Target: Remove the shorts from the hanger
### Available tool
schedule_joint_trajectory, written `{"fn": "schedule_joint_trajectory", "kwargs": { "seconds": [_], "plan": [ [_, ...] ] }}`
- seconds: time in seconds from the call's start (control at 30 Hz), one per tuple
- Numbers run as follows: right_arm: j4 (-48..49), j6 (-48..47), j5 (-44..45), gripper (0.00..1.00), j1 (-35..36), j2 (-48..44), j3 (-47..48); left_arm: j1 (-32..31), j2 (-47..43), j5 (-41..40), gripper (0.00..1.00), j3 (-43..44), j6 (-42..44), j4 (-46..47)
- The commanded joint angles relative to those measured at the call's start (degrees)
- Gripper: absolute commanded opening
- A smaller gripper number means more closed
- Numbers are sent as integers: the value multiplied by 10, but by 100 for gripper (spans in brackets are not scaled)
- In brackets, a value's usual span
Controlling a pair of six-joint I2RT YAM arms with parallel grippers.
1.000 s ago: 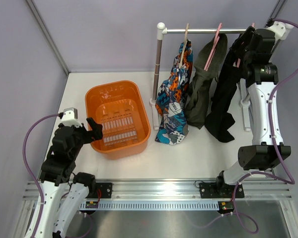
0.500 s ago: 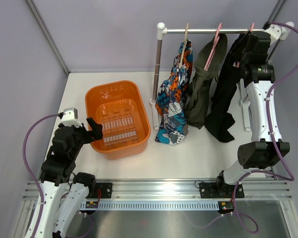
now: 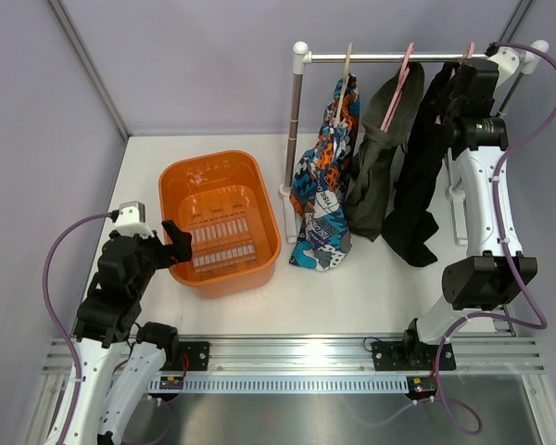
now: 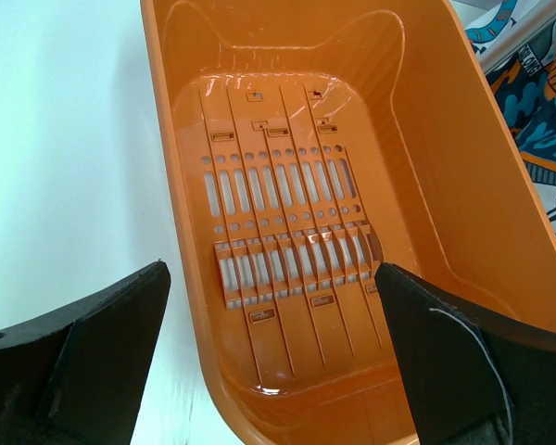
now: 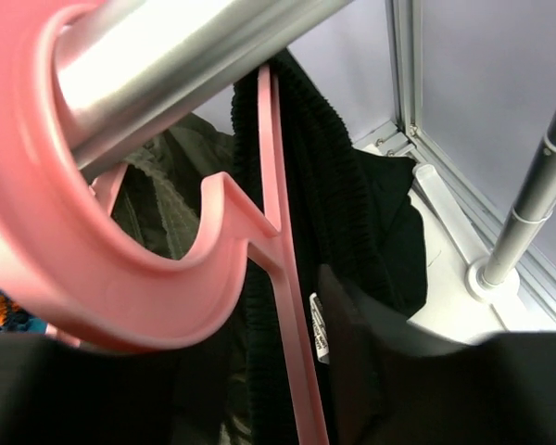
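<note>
Three shorts hang on a metal rail (image 3: 380, 57): patterned shorts (image 3: 322, 204) on a wooden hanger (image 3: 343, 83), olive shorts (image 3: 375, 167) on a pink hanger (image 3: 396, 88), black shorts (image 3: 415, 176) at the right end. My right gripper (image 3: 459, 88) is up at the rail against the black shorts' top. In the right wrist view its fingers (image 5: 380, 362) stand either side of the pink hanger (image 5: 287, 306) and black shorts (image 5: 352, 222), partly closed, a gap still showing. My left gripper (image 3: 171, 239) is open over the orange basket (image 3: 221, 222).
The rail (image 5: 185, 46) passes through the pink hanger hook just above my right gripper. The rack's right post (image 5: 528, 213) and the enclosure wall stand close behind. The basket's floor (image 4: 278, 260) holds nothing. My left gripper (image 4: 269, 287) spans the basket's near end.
My right gripper has moved down a little by the black shorts, and its jaws have narrowed. The left arm has not moved.
</note>
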Motion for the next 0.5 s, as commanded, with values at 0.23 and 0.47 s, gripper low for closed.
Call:
{"fn": "schedule_joint_trajectory", "kwargs": {
  "seconds": [0.23,0.47],
  "plan": [
    [-3,-9,34,0,-4,3,42,-5,2,4,99,1,3,27],
    [-2,-7,34,0,-4,-44,35,-7,3,5,99,1,3,27]
  ]
}}
